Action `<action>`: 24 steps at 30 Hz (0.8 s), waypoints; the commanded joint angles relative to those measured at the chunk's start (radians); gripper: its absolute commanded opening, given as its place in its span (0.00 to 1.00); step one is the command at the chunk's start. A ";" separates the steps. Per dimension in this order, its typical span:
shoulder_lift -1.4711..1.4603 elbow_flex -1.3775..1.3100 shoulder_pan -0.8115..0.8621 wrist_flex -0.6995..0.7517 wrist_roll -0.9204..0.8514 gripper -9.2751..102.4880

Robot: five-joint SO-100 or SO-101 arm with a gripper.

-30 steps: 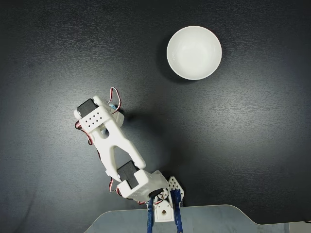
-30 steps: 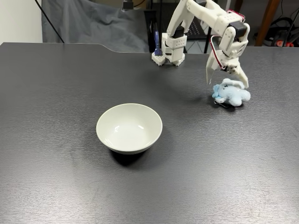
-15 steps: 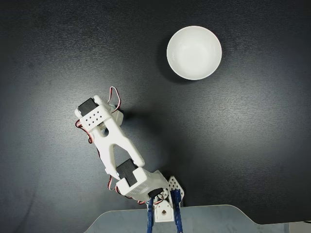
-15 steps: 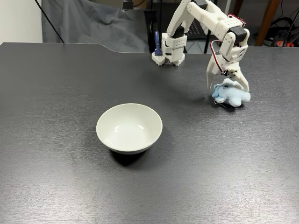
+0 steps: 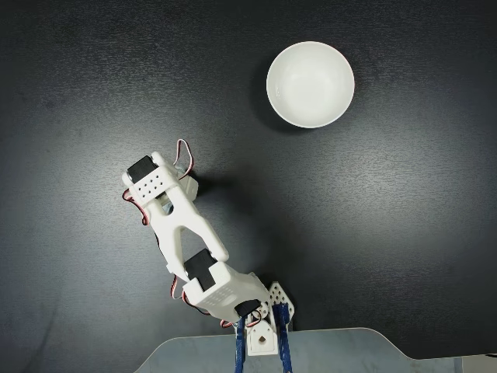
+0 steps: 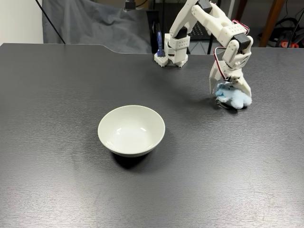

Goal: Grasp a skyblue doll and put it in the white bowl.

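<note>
Claw (image 6: 231, 93) first: it is down at table level with its white fingers set on either side of the skyblue doll (image 6: 233, 98), one on the left of the plush and one over its right shoulder in the slanted fixed view. Whether the fingers truly pinch the toy or merely bracket it I cannot tell. The doll rests on the dark table (image 6: 61, 156), not lifted, a dark clip or tag showing at its lower edge.

Taking the white bowl (image 6: 131, 130) as landmark, the doll and claw sit well apart from it, up and to the right in that view, nearer the arm's base (image 6: 172, 50). In the fixed view from above, the bowl (image 5: 311, 84) lies up and to the right of the arm's wrist (image 5: 155, 186).

By my judgement the grasp is still to be made; the lift, the carry across to the bowl and the release are all left, and the bowl holds nothing.
</note>
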 commanded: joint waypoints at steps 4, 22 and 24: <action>0.017 -0.023 0.006 -0.078 0.006 0.62; 0.021 -0.023 0.008 -0.101 0.086 0.07; 0.021 -0.017 0.008 -0.098 0.089 0.10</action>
